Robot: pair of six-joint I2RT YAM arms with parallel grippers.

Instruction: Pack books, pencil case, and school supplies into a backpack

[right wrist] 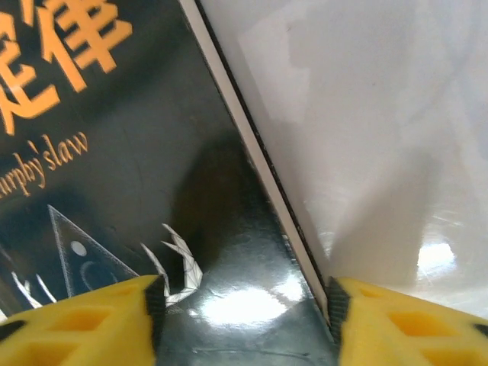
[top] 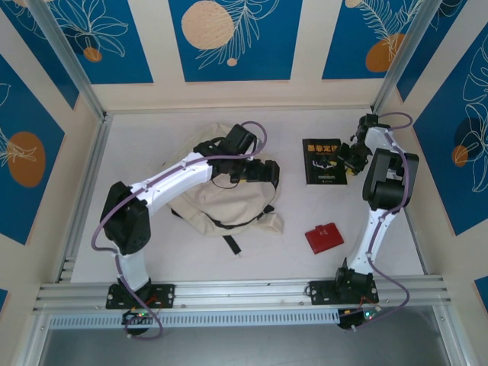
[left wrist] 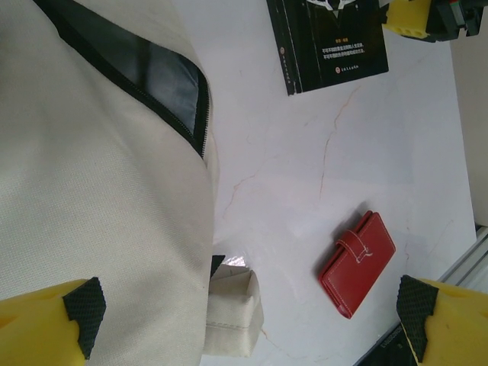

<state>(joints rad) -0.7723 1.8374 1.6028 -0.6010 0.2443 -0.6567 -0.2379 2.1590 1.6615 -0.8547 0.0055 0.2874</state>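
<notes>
Presently straddles, with right gripper (right wrist: 244, 303) half-spread, the outer edge of black book (top: 323, 160) flat on bench (top: 137, 152) right of backpack (top: 217, 202); risks pushing thin book away ungrasped; left gripper (left wrist: 250, 309) wide open over backpack.

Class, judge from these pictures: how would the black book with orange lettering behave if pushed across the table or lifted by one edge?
The black book would probably slide easily: its glossy cover reflects light, and the table looks smooth. It looks thin, so likely light and slightly bendy when lifted by one edge. Lying flat, it shouldn't roll.
</notes>
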